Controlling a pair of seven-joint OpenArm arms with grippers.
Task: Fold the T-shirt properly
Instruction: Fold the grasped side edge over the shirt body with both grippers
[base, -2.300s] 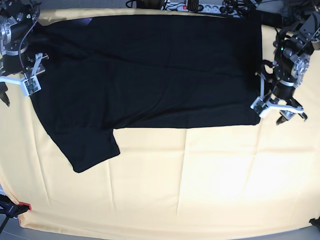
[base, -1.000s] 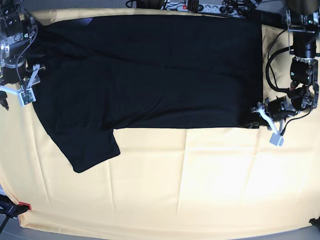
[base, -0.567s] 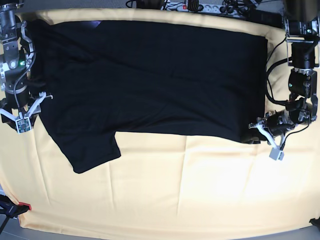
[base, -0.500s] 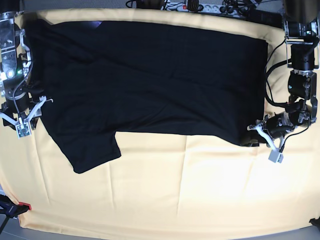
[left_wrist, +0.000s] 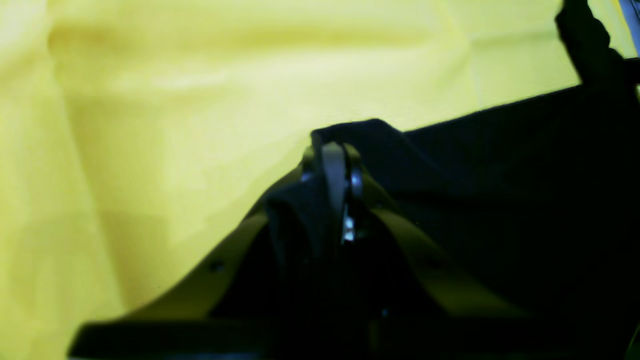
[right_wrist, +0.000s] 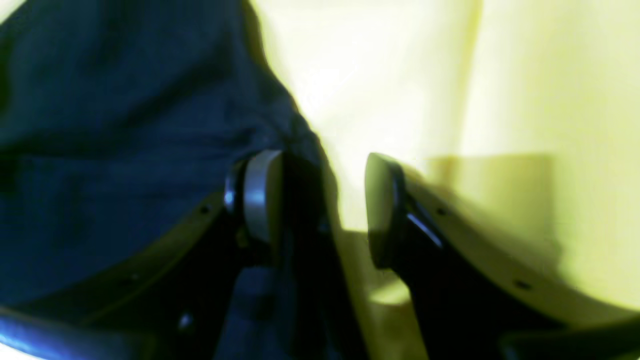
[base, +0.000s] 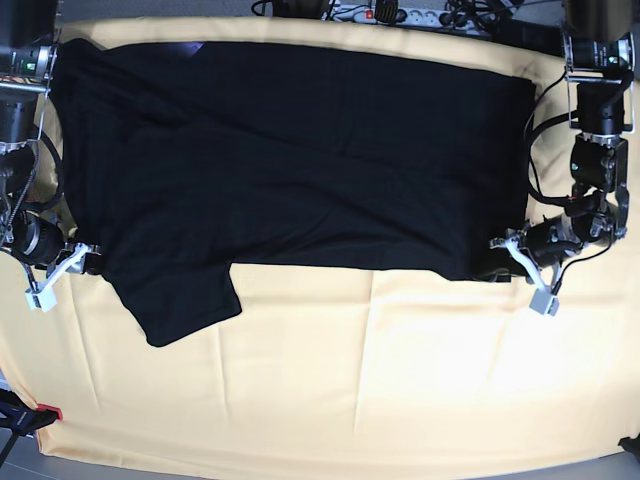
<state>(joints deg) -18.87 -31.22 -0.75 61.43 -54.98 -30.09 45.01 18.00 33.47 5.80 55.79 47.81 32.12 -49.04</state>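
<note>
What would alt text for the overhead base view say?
A black T-shirt lies spread on a pale yellow tablecloth, one sleeve pointing toward the lower left. A robot arm sits at each side, the left gripper and right gripper at the shirt's edges.

right wrist view blurred, T-shirt (base: 300, 150) print side hidden

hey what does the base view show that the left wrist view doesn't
Only the base view shows the whole black T-shirt spread flat, its sleeve sticking out toward the front, the right gripper at the opposite edge, and the power strip behind. Only the left wrist view shows the left gripper with jaws shut on a bunched hem corner. Both show black shirt on the pale yellow tablecloth.
</note>
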